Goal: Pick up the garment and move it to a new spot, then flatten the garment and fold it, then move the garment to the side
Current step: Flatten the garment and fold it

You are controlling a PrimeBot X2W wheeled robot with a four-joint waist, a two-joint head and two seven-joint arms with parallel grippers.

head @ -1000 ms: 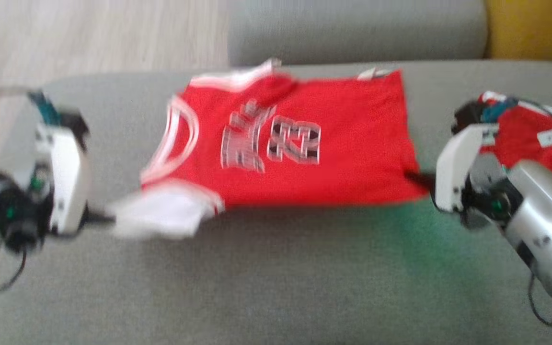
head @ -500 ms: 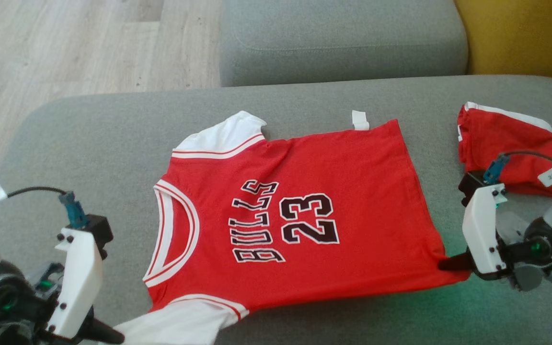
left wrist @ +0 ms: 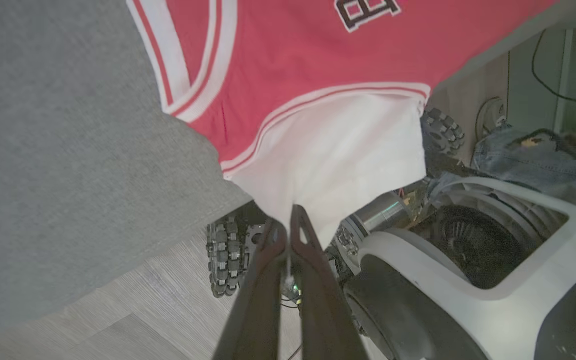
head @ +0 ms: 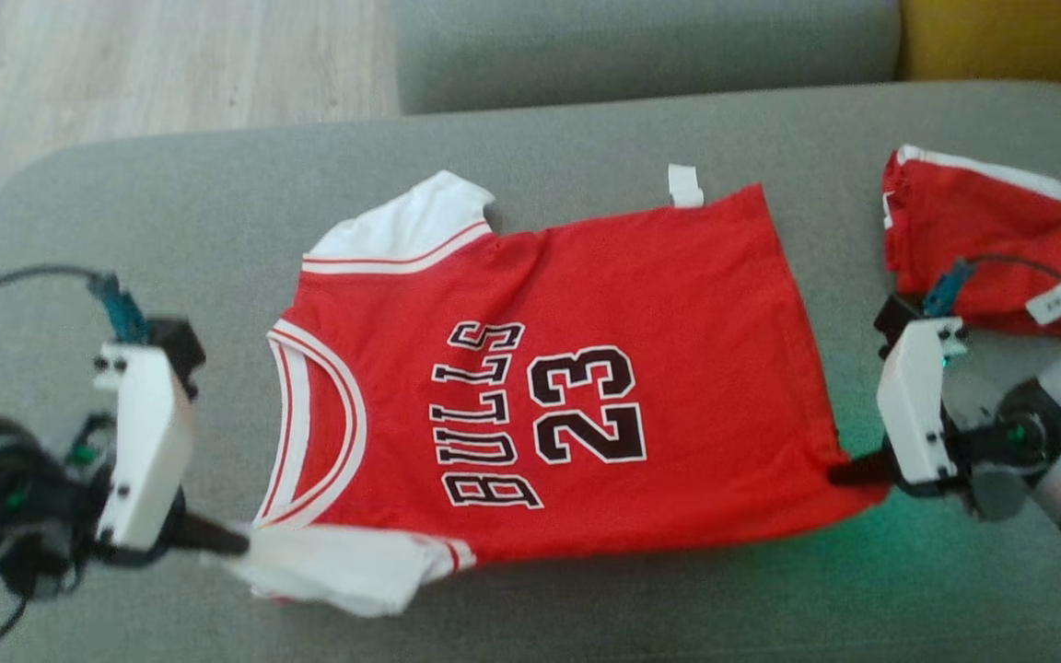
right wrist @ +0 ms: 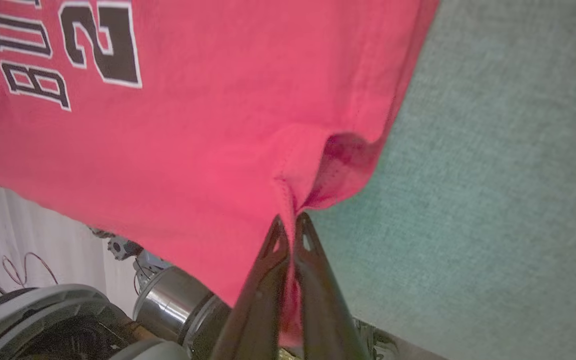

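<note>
- The shirt (head: pixel 540 387), a red sports top with white trim, black "BULLS" lettering and the number 23, lies spread across the middle of the head view on a grey cushion (head: pixel 586 608). Its neck opening faces the left of the frame and its hem the right.
- The left gripper (head: pixel 234 543), at the lower left of the head view, has its two dark fingers pressed together on the white sleeve (head: pixel 337 571) at the shirt's lower left corner. The sleeve is bunched toward the fingertips.
- In the left wrist view that sleeve fans out from the pinched fingertips at mid-frame and reaches past the cushion's edge. The wood floor (left wrist: pixel 118 310) and the robot's wheeled base (left wrist: pixel 468 280) show along the bottom.
- The right gripper (head: pixel 839 472), at the middle right of the head view, is clamped on the shirt's lower right hem corner.
- In the right wrist view its fingertips meet on a fold of red cloth in the lower middle of the frame. The hem puckers into a small pocket just above them.
- A white tag (head: pixel 685 184) sticks out from the shirt's upper edge.
- A red bundle (head: pixel 982 239) of cloth with white trim sits on the cushion at the upper right, apart from the shirt.
- A back cushion (head: pixel 641 46) runs along the top of the head view, with a yellow surface (head: pixel 1009 37) in the top right corner.
</note>
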